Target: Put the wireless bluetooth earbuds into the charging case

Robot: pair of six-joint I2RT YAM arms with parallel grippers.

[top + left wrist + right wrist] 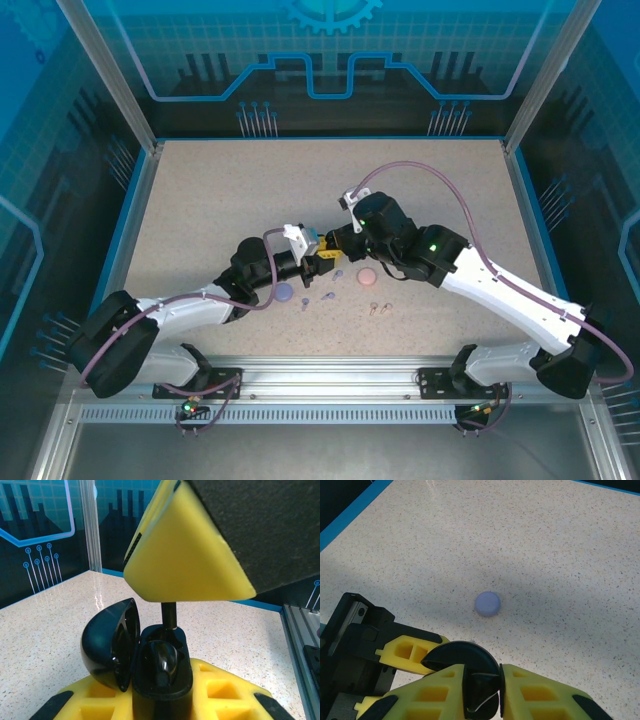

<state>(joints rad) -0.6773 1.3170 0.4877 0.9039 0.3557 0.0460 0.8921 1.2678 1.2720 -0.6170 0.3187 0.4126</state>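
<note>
Your right claw (482, 692) is clenched on a small black stemmed earbud (168, 614), held by its rounded end with its stem pointing down into the well of the open glossy black charging case (162, 680). Your left claw (150, 702) grips that case from both sides, with the lid swung open. On the speckled surface (200, 200), near both claws but apart from them, lie a lavender round case (487, 603), a pink round case (367, 276), loose lavender earbuds (326, 295) and pale pink earbuds (380, 308).
</note>
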